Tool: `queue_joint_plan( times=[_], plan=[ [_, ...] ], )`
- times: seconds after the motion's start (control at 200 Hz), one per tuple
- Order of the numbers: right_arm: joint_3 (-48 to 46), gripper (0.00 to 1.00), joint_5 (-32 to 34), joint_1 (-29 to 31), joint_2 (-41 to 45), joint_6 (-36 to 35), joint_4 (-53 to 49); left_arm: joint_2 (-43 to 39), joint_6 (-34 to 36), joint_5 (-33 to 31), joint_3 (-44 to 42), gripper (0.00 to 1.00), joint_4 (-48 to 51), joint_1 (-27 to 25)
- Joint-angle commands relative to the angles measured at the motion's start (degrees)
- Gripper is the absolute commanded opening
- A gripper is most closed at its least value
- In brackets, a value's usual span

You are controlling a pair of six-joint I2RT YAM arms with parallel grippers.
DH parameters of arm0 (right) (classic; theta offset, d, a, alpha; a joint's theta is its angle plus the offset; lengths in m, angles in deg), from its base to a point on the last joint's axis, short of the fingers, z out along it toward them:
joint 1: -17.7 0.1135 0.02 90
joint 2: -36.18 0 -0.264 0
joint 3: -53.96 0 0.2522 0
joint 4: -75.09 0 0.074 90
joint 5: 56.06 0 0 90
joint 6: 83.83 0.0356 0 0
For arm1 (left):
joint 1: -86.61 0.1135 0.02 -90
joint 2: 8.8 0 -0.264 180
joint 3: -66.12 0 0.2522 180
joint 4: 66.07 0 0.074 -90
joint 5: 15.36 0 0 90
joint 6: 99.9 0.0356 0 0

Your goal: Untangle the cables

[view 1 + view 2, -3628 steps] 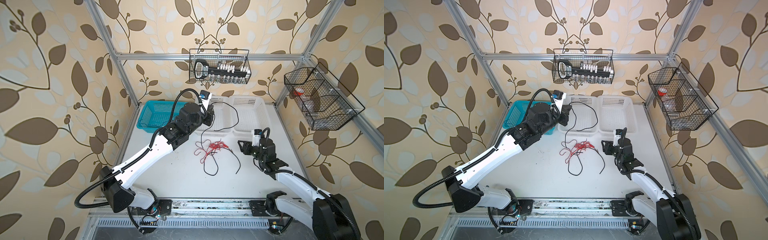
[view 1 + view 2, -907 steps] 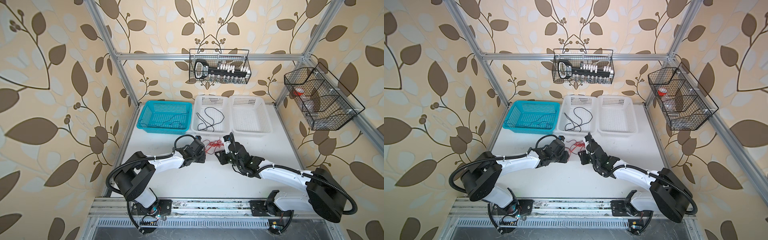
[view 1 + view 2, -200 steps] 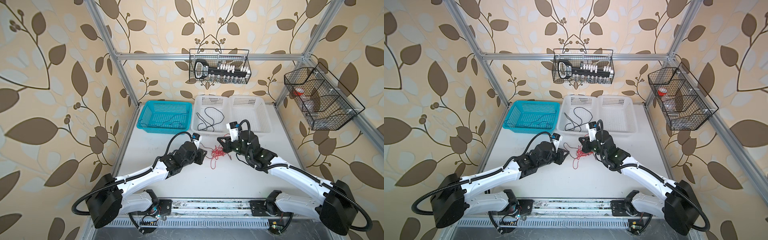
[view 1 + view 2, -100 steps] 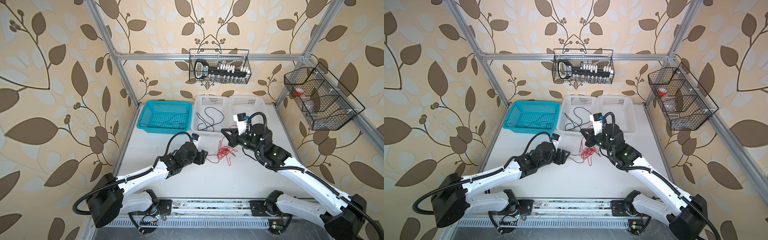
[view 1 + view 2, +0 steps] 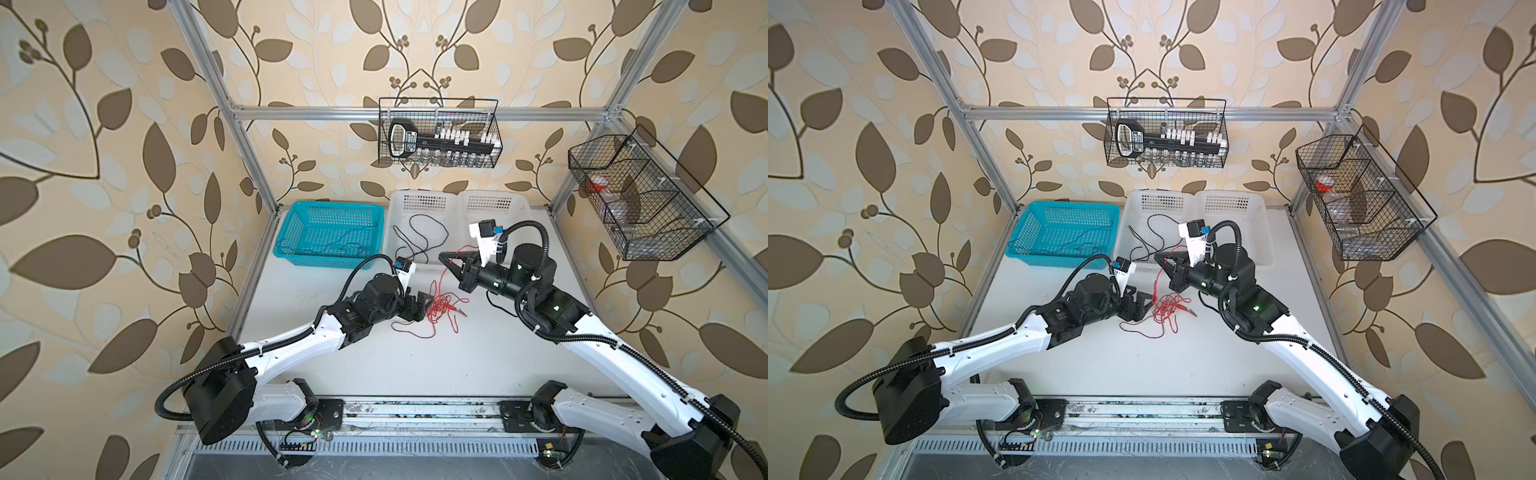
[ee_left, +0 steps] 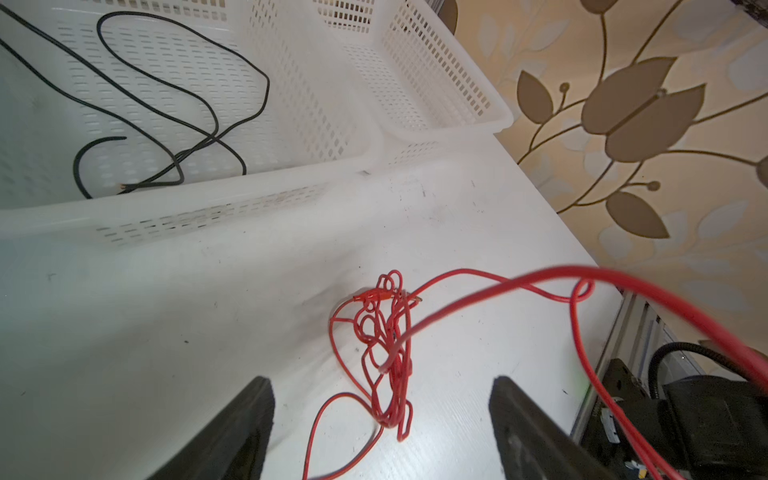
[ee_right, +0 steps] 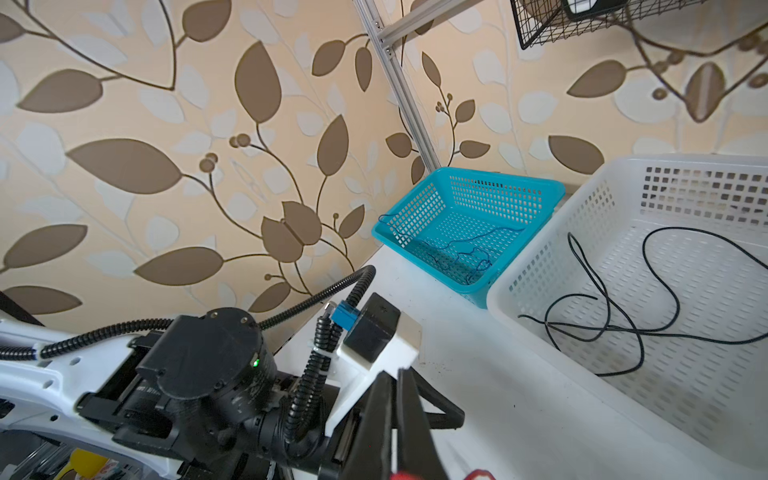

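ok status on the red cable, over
Left end effector open, empty. Right end effector shut on red cable, one strand raised, rest knotted on the table. Nothing in the way.

White table (image 5: pixel 415 365), surface scuffed with dark marks. Along its far edge stand a turquoise basket (image 5: pixel 320 258), a white basket (image 5: pixel 419 203) just beside it, and a second white basket (image 5: pixel 490 203) adjoining. A tangle of red cables (image 5: pixel 442 303) lies near mid-table.
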Motion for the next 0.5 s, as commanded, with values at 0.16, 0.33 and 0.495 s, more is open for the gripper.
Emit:
queue_joint_plan(
  times=[0.16,0.33,0.495],
  plan=[
    [1.0,0.0,-1.5,-0.2,3.3,0.9,2.7,7.1,-0.1,1.3,5.6,0.45,-6.0,-0.2],
    [-1.1,0.0,1.5,-1.5,4.9,-0.2,0.5,7.2,0.7,-0.7,7.6,0.03,-4.3,-0.2],
    [-4.9,0.0,3.6,-3.5,5.0,-0.2,-0.7,4.9,3.0,-3.7,10.0,0.0,0.9,-0.2]
  ],
)
